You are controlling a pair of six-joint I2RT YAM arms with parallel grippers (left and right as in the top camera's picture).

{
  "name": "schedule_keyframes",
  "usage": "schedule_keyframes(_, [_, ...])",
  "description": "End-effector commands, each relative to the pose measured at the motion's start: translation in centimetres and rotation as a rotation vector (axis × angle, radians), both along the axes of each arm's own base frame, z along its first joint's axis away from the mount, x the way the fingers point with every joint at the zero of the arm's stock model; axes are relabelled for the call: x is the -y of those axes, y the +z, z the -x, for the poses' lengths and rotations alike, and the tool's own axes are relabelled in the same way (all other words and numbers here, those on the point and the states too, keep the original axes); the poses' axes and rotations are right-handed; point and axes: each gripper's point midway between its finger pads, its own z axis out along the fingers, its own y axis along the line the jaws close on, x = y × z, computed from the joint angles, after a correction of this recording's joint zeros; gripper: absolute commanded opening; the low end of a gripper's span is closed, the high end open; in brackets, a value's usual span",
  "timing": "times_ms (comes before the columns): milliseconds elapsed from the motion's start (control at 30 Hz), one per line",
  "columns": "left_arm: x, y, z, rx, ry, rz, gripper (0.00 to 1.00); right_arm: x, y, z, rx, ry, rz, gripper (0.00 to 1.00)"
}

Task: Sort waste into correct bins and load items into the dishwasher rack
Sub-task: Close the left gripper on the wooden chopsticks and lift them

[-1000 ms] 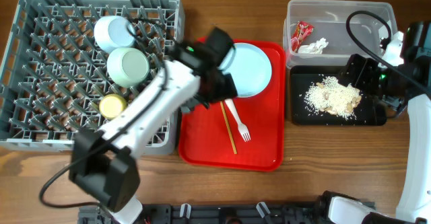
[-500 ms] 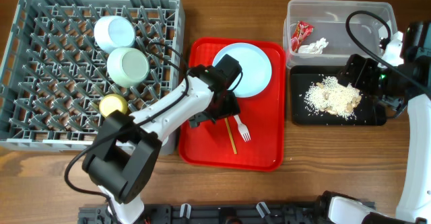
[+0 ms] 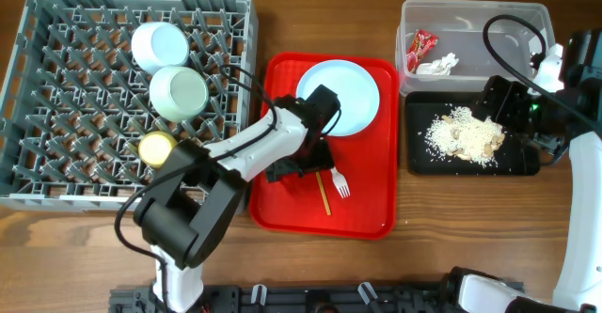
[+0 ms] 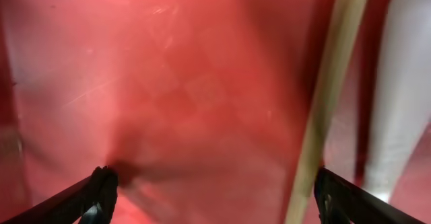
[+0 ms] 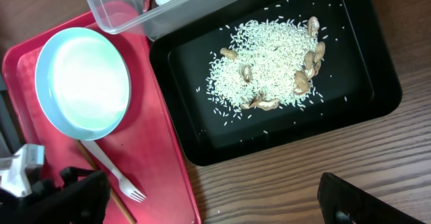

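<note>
Left gripper [image 4: 215,194] is spread wide over the red tray [image 4: 168,83], so nudge it to centre the wooden chopstick [image 4: 330,83], clear of the plastic fork [image 4: 397,83], before you pinch.

Dishwasher rack [image 3: 56,198]: grey crate, left half of frame.
Upper bowl [image 3: 160,43], lower bowl [image 3: 179,92], yellow cup [image 3: 157,148]: in the rack, one below another.
Red tray [image 3: 367,214]: centre of frame.
Plate [image 3: 350,92]: upper part of the red tray.
Fork [image 3: 337,179], chopstick [image 3: 324,196]: side by side below the plate.
Left gripper [image 3: 299,169]: low over the red tray, just left of the chopstick.
Clear tub [image 3: 475,10]: upper right; holds red wrapper [image 3: 423,42] and tissue [image 3: 438,65].
Black tray [image 3: 419,161]: below the tub; holds rice scraps [image 3: 463,136].
Right gripper [image 3: 503,101]: over the black tray's upper right part.
</note>
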Motion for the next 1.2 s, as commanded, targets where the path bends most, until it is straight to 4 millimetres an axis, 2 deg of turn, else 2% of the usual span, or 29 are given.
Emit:
schedule_keyframes(0, [-0.2,-1.1,0.7,-0.034,-0.020,-0.020,0.89,-0.2,-0.4,0.0,-0.009,0.016,-0.014,0.99])
schedule_keyframes(33, [-0.2,-1.1,0.7,-0.034,-0.020,-0.020,0.85,-0.2,-0.4,0.0,-0.009,0.016,-0.014,0.99])
schedule_keyframes(67, [-0.2,-1.1,0.7,-0.034,-0.020,-0.020,0.71,-0.2,-0.4,0.0,-0.009,0.016,-0.014,0.99])
schedule_keyframes(133, [-0.2,-1.1,0.7,-0.034,-0.020,-0.020,0.57,-0.2,-0.4,0.0,-0.009,0.016,-0.014,0.99])
schedule_keyframes(333, [-0.2,-1.1,0.7,-0.034,-0.020,-0.019,0.28,-0.3,-0.4,0.1,-0.009,0.015,-0.015,0.99])
schedule_keyframes(500, [-0.2,-1.1,0.7,-0.033,-0.020,-0.020,0.17,-0.3,-0.4,0.1,-0.010,0.015,-0.016,0.98])
schedule_keyframes(633, [-0.2,-1.1,0.7,-0.033,-0.020,-0.020,0.14,-0.3,-0.4,0.2,-0.015,0.015,-0.017,0.98])
schedule_keyframes(733, [-0.2,-1.1,0.7,-0.033,-0.020,-0.020,0.06,-0.3,-0.4,0.3,-0.019,0.015,-0.018,0.98])
schedule_keyframes(1033, [-0.2,-1.0,0.5,-0.027,-0.020,-0.016,0.04,-0.4,-0.5,0.5,-0.027,0.015,-0.020,0.98])
schedule_keyframes(1167, [0.1,0.1,-0.5,0.011,-0.078,0.007,0.04,-0.4,-0.5,0.5,-0.028,0.015,-0.020,0.98])
